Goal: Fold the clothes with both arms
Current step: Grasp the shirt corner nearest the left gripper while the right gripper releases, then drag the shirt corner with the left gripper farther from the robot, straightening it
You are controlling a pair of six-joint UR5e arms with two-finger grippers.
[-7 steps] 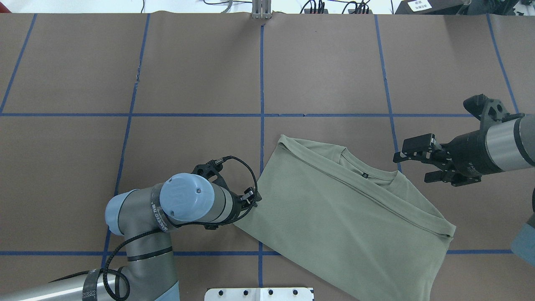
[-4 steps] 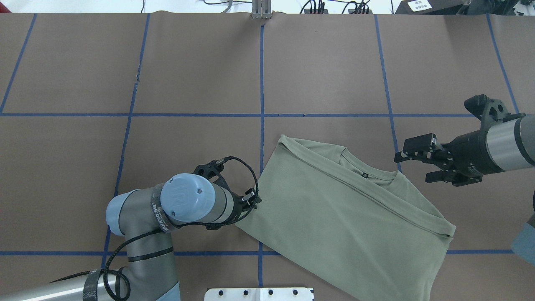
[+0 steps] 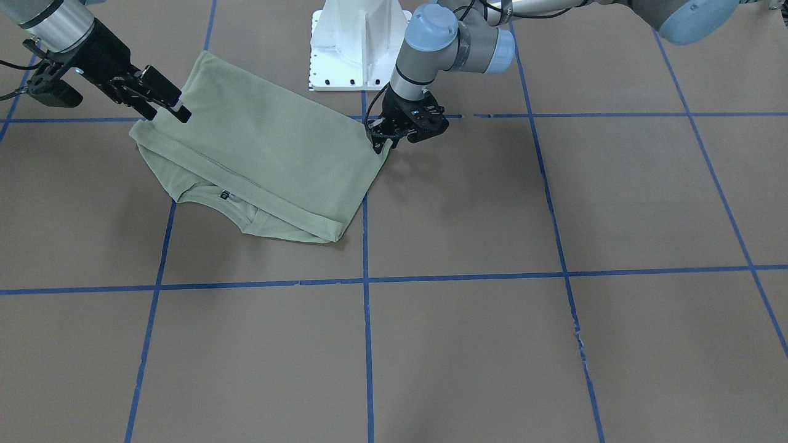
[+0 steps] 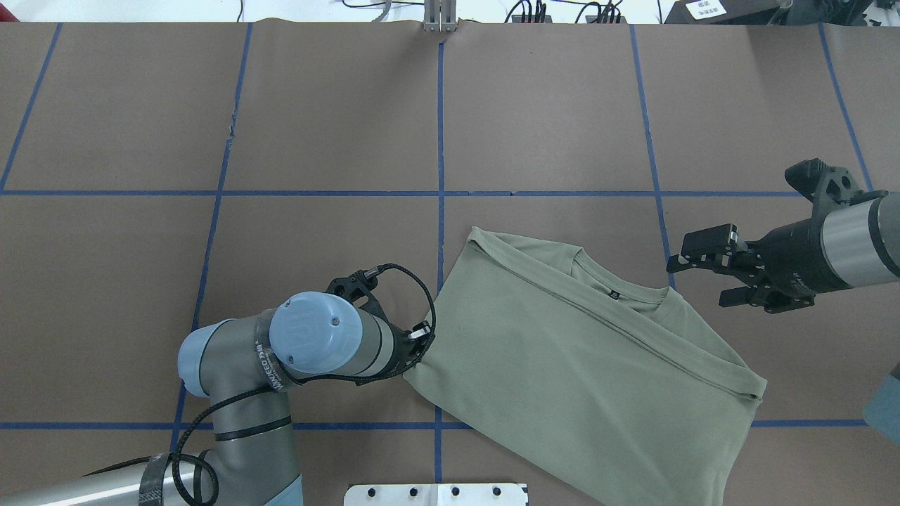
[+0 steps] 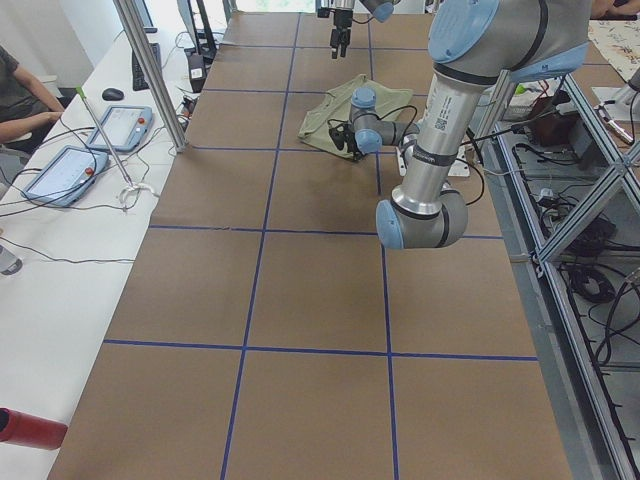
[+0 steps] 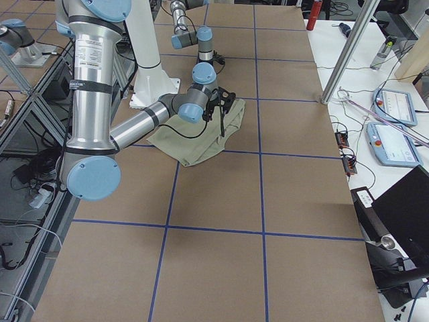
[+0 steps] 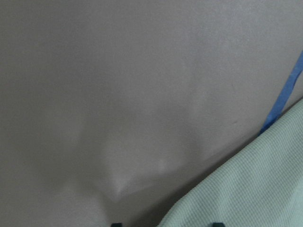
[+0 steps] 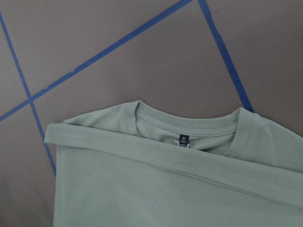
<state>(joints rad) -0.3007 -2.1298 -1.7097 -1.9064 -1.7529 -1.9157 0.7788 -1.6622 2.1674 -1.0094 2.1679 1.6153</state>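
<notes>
Shirt point(image 4: 583, 365): light, limp knit; pinch corners
Left end effector point(image 3: 379, 142): closing at corner
Right end effector point(image 4: 695, 284): released, aloft

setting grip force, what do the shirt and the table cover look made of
Shirt: soft matte knit, probably cotton or a blend; fine ribbed texture, ribbed neckband. Table cover: apparently brown matte paper; it shows small tears beside the blue tape.

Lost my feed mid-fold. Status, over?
Left end effector closing, at shirt edge. Right end effector open, beside collar, not touching. Shirt folded, flat on table. Base nearby, apart from it.
</notes>
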